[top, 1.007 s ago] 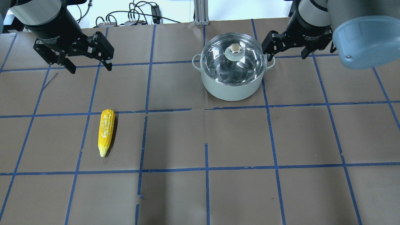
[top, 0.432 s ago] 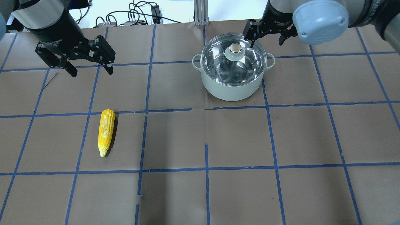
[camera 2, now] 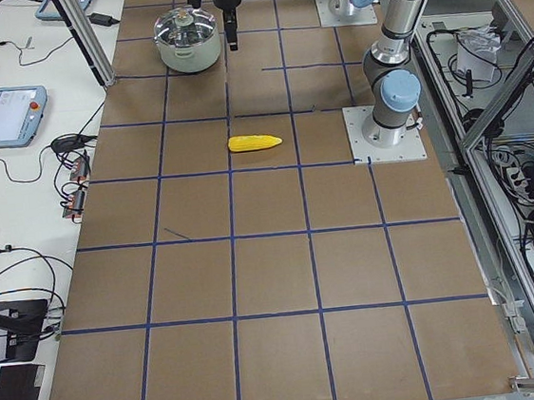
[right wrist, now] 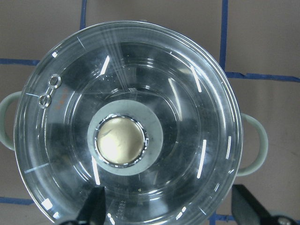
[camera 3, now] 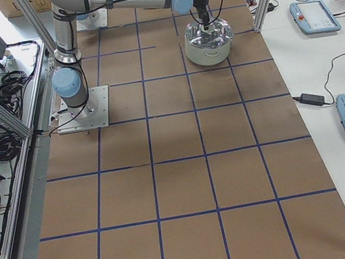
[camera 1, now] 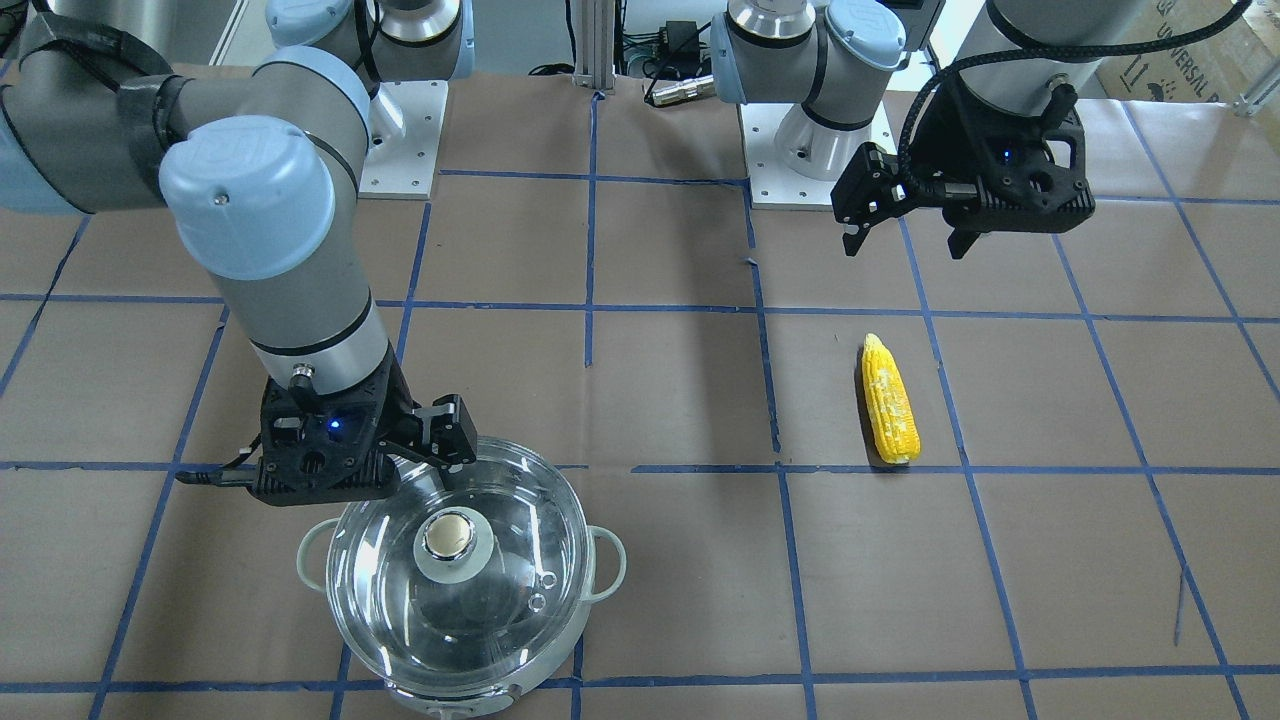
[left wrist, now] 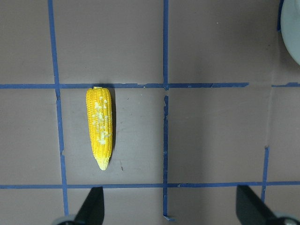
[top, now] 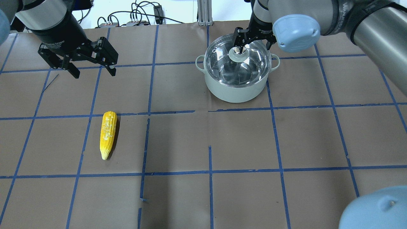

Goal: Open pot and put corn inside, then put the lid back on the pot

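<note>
The pot [top: 235, 90] stands at the far middle-right of the table, pale-walled with two looped handles, and the clear glass lid [top: 222, 60] sits on it. My right gripper [top: 252, 43] hangs open just above the lid, its fingers still higher than the beige-topped knob [right wrist: 121, 143] and apart from it. It also shows in the front view [camera 1: 400, 465] and in its own wrist view [right wrist: 171, 208]. The yellow corn [top: 108, 133] lies on the table at the left. My left gripper [top: 93, 70] is open and empty, high above the table beyond the corn [left wrist: 99, 127].
The table is covered in brown paper with a grid of blue tape. Cables and small boxes [top: 136, 16] lie past the far edge, beside a metal post [top: 205, 12]. The arm bases [camera 1: 810, 150] stand on plates at the robot's side.
My right arm has swung left from beside the pot's right handle to over the lid's knob. My left gripper has hardly moved. Corn, pot and lid are where they were.
</note>
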